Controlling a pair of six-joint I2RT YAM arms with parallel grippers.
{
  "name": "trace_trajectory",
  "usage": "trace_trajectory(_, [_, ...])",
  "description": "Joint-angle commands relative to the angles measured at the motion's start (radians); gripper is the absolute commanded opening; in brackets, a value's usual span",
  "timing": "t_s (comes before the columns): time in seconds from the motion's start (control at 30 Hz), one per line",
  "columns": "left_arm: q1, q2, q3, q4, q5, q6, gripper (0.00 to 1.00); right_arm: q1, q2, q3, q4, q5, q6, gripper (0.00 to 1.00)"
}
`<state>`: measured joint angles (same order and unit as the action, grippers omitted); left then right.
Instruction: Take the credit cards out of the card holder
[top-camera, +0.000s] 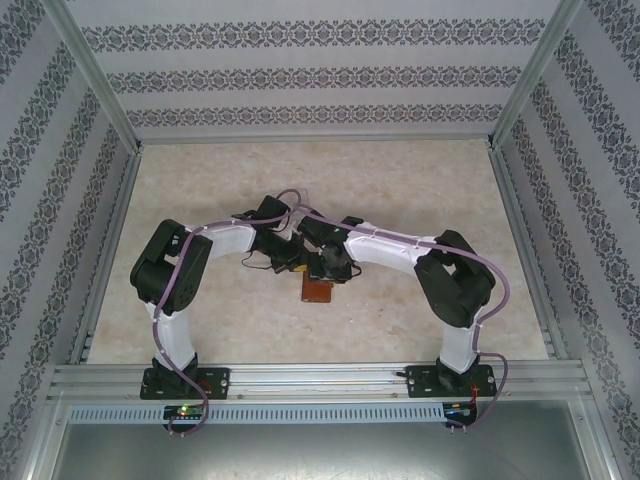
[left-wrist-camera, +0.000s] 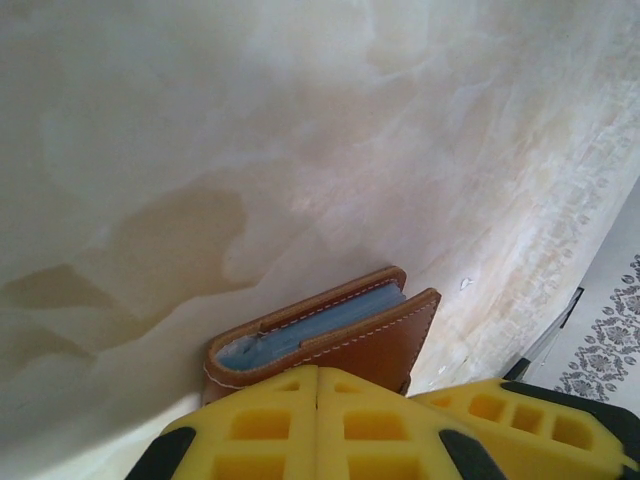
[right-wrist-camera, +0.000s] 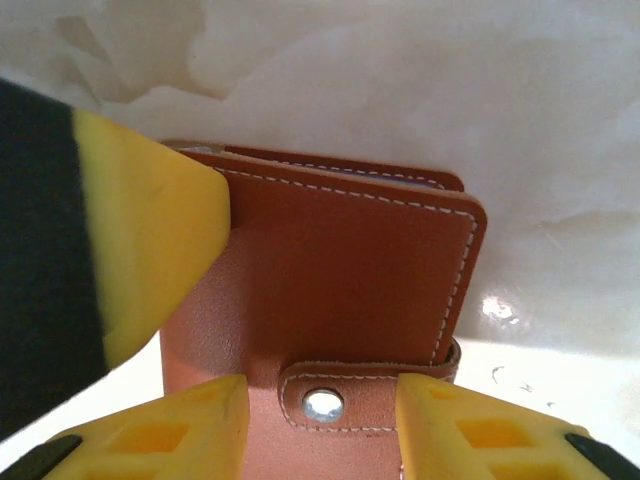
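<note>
The card holder is a brown leather wallet lying closed on the table between the two arms. Its grey-blue slotted inside shows only along the open edge of the card holder. The credit cards are hidden inside it. My left gripper is shut with nothing between its tips, which rest on the brown cover. My right gripper is open, its fingers standing on either side of the strap tab with its metal snap. The left gripper's finger presses on the card holder from the left.
The pale marbled table is enclosed by patterned walls with a metal frame. A yellow finger of the right gripper sits close beside the left one. Both arms crowd the middle of the table.
</note>
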<state>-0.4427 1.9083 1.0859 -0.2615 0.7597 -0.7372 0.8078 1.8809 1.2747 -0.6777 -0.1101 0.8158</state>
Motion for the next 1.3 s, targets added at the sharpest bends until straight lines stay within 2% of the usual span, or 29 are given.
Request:
trace_trajectory(0.0, [0.015,0.015,-0.038,-0.036,-0.020,0.023,0.00,0.014,0.025,0.024,-0.043,0.030,0.003,0.43])
trace_trajectory(0.53, [0.023,0.022,-0.047,-0.025,-0.014,0.020,0.00,0.045,0.105,0.061,-0.125,0.154,-0.033,0.44])
trace_trajectory(1.27, [0.035,0.041,-0.026,-0.105,-0.044,0.086,0.00,0.039,-0.003,0.032,-0.132,0.208,-0.030,0.27])
